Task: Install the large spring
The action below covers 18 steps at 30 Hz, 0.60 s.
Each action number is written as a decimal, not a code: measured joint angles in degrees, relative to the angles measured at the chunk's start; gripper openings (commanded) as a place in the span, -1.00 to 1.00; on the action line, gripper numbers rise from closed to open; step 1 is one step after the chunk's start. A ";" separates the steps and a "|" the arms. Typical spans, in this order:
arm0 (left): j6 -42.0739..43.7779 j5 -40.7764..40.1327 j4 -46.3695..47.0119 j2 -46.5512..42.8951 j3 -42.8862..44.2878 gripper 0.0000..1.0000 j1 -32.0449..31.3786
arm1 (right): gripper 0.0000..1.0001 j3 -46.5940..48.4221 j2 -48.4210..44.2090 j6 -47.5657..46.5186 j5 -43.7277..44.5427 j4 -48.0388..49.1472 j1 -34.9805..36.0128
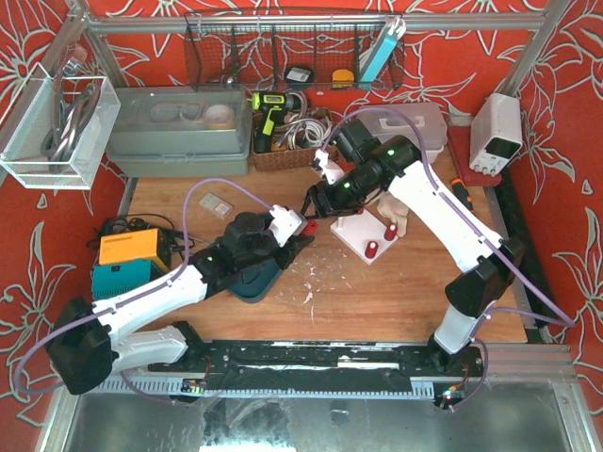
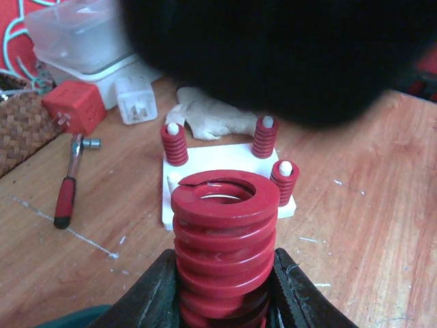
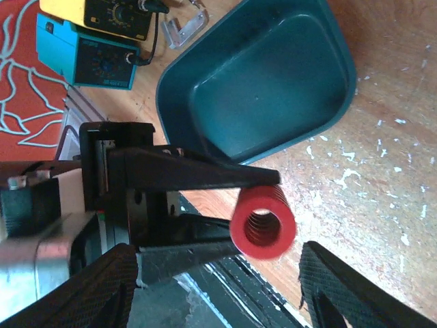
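Large spring (image 2: 224,239) is red and fat. The left tool (image 2: 227,295) pinches it from both sides, and its round open end sticks out past the black fingers. The spring is held up over the wooden tabletop (image 2: 355,205), just in front of a white plate (image 2: 225,160). The right tool (image 3: 218,295) is very close to the spring. Its two fingers are spread wide, one on each side of the spring's end, and they do not touch it. Under the left tool sits a dark green tray (image 3: 341,82), and beside the tray are a yellow box (image 3: 95,17) and a blue box (image 3: 82,58). On the white plate stand three small red springs (image 2: 175,143), each on a peg. Behind the plate lies a crumpled pale cloth (image 2: 205,119). To the left of it are a wrench with a red handle (image 2: 66,198), a white plug (image 2: 136,99) and a red cube (image 2: 75,106). Farthest back is a see-through plastic box (image 2: 75,31).
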 measured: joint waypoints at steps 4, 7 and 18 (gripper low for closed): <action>0.72 0.85 0.15 1.36 1.60 -1.00 -0.37 | 0.35 1.68 2.38 -0.68 -0.15 -1.57 1.18; 0.83 1.16 -0.15 1.44 1.86 -1.00 -0.52 | 0.34 3.06 4.15 -1.44 1.38 -3.41 1.62; 0.87 1.49 1.01 1.44 1.88 -1.00 -1.42 | -0.17 3.08 5.70 -2.97 3.15 -6.14 1.90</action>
